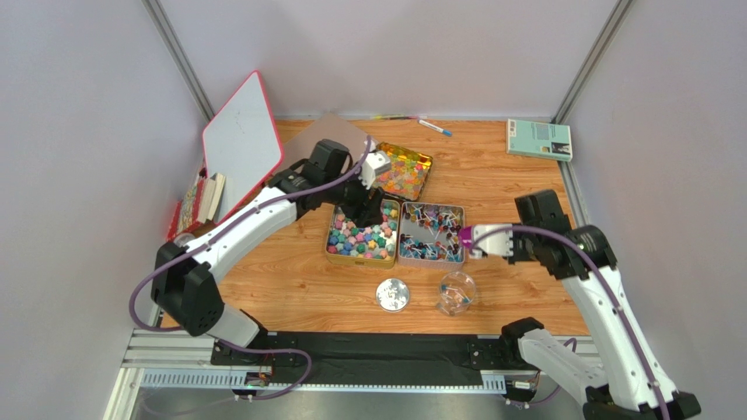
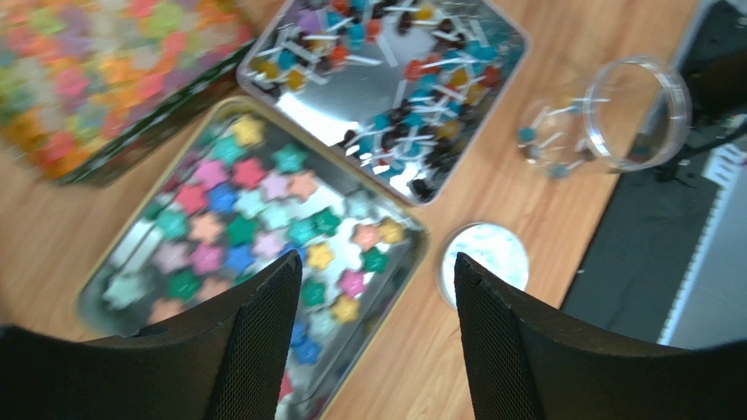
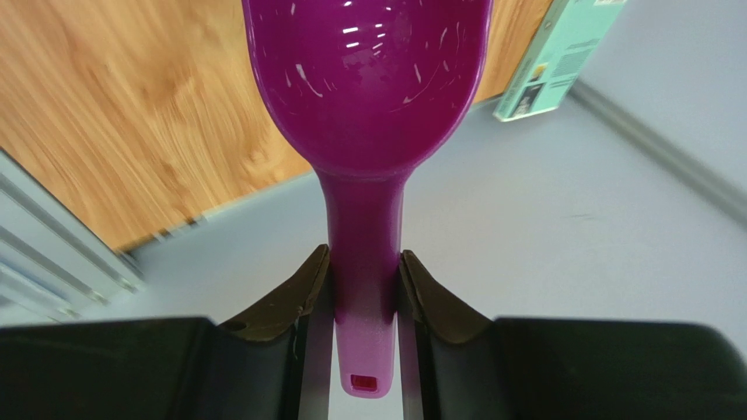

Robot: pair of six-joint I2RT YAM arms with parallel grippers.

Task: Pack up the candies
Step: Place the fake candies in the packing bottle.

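Note:
Three open tins hold the candies: pastel star lumps in the tin [image 1: 361, 234], little lollipops in the tin [image 1: 431, 234], glossy many-coloured ones in the tin [image 1: 403, 170]. My left gripper [image 1: 365, 208] is open and empty above the pastel tin's far end. In the left wrist view it [image 2: 377, 262] hovers over that tin's [image 2: 263, 219] corner. My right gripper [image 1: 482, 238] is shut on the handle of an empty purple scoop [image 3: 368, 96], held at the lollipop tin's right edge. A clear jar [image 1: 457, 293] holds a few pieces, its lid [image 1: 393, 294] beside it.
A red-rimmed whiteboard [image 1: 241, 144] leans at the back left with books [image 1: 202, 197] beside it. A teal book [image 1: 538, 138] lies at the back right, pens [image 1: 434, 128] along the back edge. A black mat [image 1: 368, 346] lines the front edge.

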